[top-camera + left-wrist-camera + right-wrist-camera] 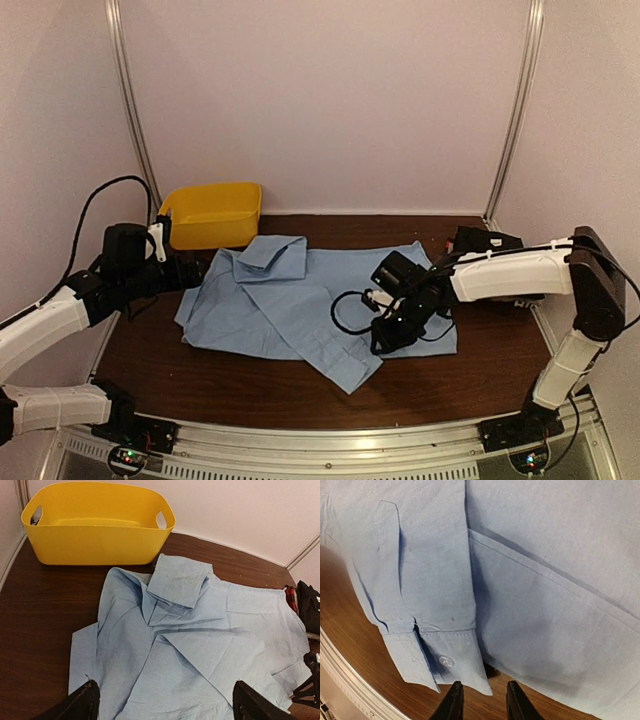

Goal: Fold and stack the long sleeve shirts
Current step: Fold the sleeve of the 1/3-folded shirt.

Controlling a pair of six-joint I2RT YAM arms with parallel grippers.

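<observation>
I have the light blue shirt point(300, 300) lying across the middle of the table point(200, 370), its collar toward the far left, close to the yellow bin point(95, 540). One sleeve lies diagonally over the body, with its cuff point(440, 655) ending at the near edge of the cloth. I judge it lies that way to narrow the shirt for folding.

My right gripper point(482, 700) hangs just above that cuff. Its fingers are only slightly parted and there is nothing between them, so the sleeve rests under its own weight.

My left gripper point(170, 702) hovers at the shirt's left edge with its jaws spread wide and empty. From there it could take the left side for the next fold.

A black shirt point(485, 242) waits at the far right, behind my right arm. Stacking looks a long way off
</observation>
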